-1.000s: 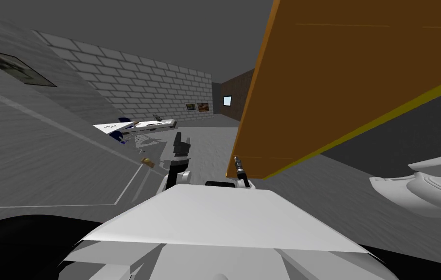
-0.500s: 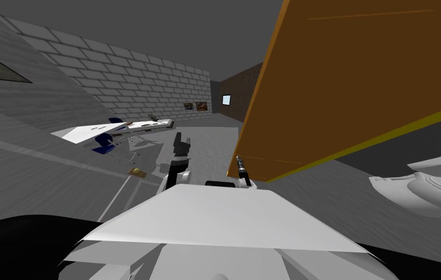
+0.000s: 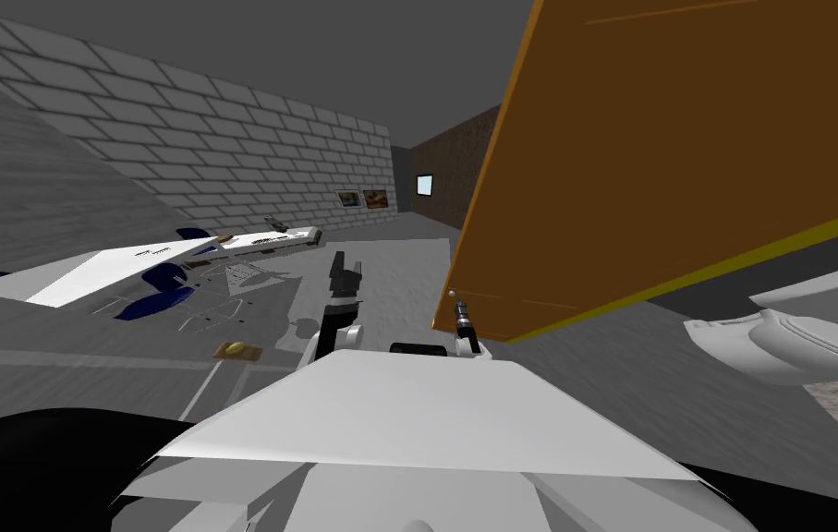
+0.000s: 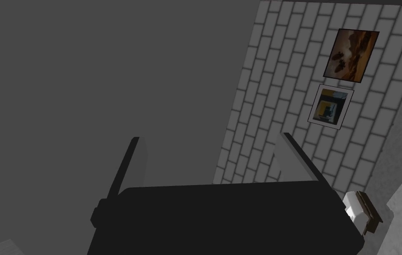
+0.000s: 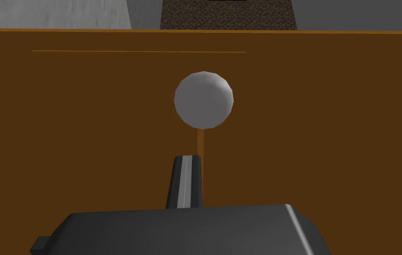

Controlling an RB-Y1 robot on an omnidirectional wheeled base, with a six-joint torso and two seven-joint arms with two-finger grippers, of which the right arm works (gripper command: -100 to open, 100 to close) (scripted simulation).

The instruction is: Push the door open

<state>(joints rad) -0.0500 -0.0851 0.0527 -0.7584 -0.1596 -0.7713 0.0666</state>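
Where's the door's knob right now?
In the right wrist view, the grey round knob sits on the brown door, just beyond the shut right gripper.

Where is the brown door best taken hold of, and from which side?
The grey round knob, the only part standing out from the flat door. Come straight at the door's face with the right gripper, closing on the ball's two sides. It points at the knob but is shut, so it would need opening first.

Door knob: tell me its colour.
The knob is plain grey, set against the brown door; the right wrist view shows it best.
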